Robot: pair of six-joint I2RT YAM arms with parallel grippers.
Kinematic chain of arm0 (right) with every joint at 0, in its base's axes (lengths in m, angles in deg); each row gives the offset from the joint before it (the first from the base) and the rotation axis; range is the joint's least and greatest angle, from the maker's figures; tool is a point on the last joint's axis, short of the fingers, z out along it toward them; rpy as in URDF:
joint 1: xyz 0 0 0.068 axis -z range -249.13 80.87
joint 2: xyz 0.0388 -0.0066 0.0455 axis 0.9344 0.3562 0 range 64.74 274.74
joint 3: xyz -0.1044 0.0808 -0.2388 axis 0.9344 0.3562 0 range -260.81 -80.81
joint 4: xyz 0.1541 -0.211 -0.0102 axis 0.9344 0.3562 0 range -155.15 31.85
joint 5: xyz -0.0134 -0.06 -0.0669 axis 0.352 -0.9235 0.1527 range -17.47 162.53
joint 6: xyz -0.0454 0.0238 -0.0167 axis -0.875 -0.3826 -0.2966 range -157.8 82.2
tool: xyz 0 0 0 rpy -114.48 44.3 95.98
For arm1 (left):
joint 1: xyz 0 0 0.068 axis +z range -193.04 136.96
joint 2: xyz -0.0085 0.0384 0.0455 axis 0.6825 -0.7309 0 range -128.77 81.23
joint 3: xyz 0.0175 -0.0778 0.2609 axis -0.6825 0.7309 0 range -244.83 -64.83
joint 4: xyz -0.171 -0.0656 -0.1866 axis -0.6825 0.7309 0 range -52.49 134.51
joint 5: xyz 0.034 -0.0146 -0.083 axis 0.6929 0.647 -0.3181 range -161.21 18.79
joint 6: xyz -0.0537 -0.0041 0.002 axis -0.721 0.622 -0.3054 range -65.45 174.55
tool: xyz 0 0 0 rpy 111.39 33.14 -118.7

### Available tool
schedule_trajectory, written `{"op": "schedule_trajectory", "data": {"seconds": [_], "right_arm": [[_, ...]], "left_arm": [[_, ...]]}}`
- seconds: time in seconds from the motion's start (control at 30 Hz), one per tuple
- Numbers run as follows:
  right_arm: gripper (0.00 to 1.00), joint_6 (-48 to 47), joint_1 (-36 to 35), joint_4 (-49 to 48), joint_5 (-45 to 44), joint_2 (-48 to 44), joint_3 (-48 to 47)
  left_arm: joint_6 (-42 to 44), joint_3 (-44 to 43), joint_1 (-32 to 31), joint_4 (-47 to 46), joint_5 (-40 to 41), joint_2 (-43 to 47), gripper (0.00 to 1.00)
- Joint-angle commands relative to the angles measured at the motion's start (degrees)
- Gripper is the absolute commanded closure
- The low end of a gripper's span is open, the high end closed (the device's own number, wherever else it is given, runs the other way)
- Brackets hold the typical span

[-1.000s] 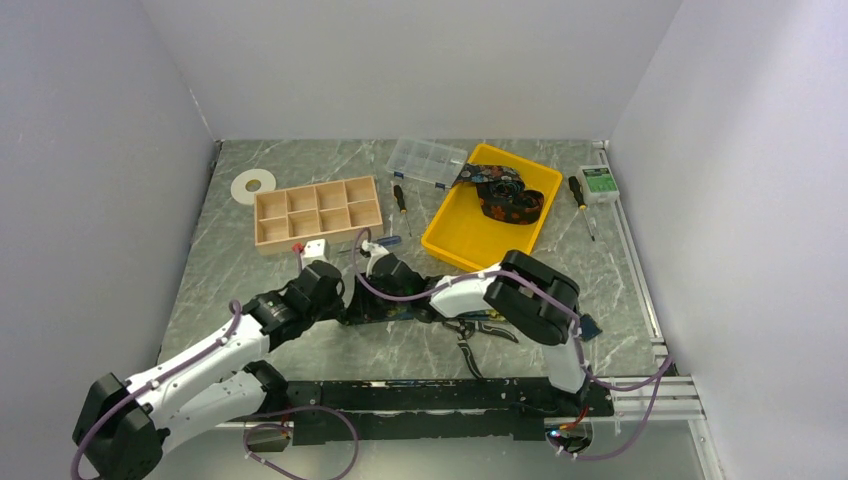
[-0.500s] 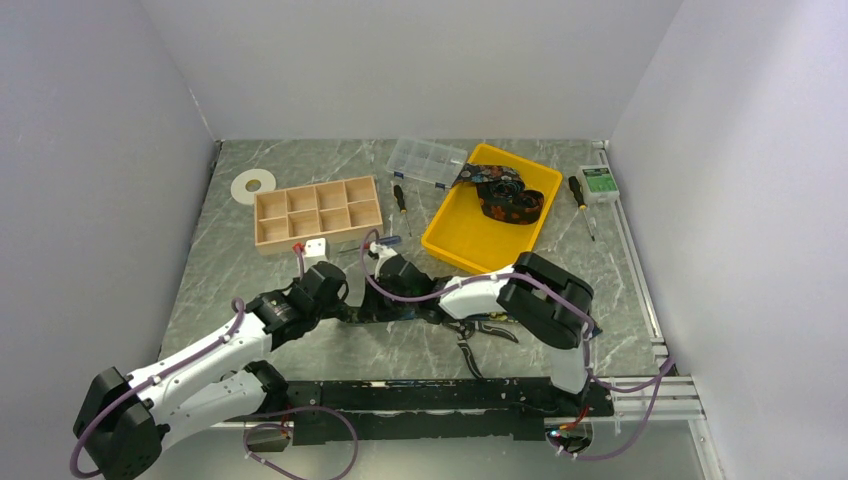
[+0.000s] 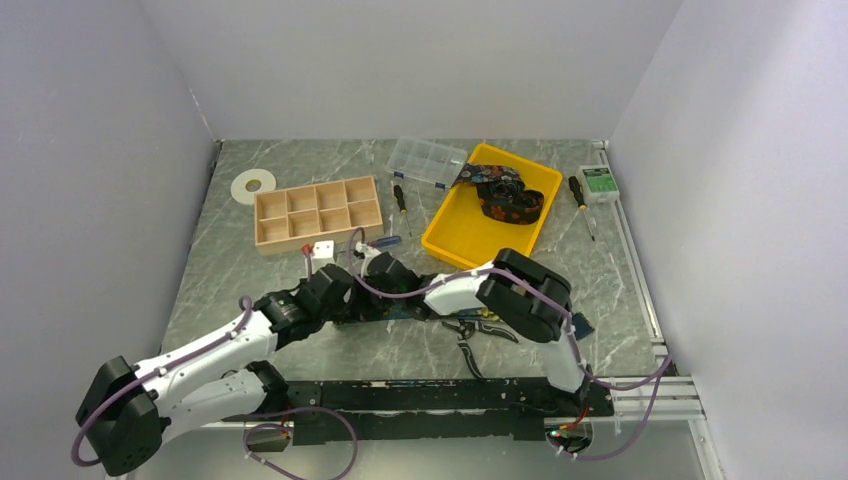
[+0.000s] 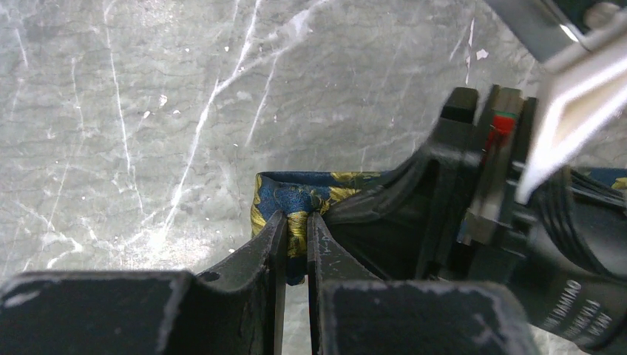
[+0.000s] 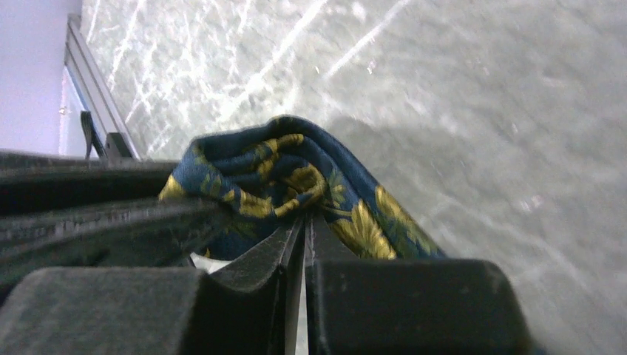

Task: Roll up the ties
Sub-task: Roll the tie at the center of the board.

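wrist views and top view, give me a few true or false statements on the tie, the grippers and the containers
1. The left gripper is shut on the blue floral tie. True.
2. The right gripper hangs open above the tie. False: it is shut on a fold of it.
3. The yellow tray holds other patterned ties at its far end. True.
4. The wooden divider box has a tie in it. False: its compartments look empty.
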Motion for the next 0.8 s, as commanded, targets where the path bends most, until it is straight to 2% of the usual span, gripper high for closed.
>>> {"op": "schedule_trajectory", "data": {"seconds": [0.0, 0.07, 0.23, 0.47, 0.77], "right_arm": [[0.87, -1.1, 0.8, 0.0, -5.7, -6.3, 6.8], [0.79, -1.6, 1.3, 0.1, -7.2, -9.6, 10.1], [0.66, -2.5, 2.1, 0.9, -9.8, -16.0, 14.8], [0.63, -3.2, 2.9, 1.8, -12.6, -24.7, 21.1], [0.62, -6.3, 4.0, 5.2, -21.4, -39.1, 30.8]], "left_arm": [[-0.1, -2.7, -2.0, -0.7, 2.4, -1.8, 0.97], [0.4, -3.3, -2.6, -0.2, 3.7, -2.8, 0.97], [1.5, -4.5, -3.8, -0.3, 6.1, -5.0, 0.97], [1.5, -6.3, -7.3, -1.8, 8.0, -10.4, 0.97], [0.3, -9.8, -12.6, -5.2, 9.1, -20.4, 0.97]]}}
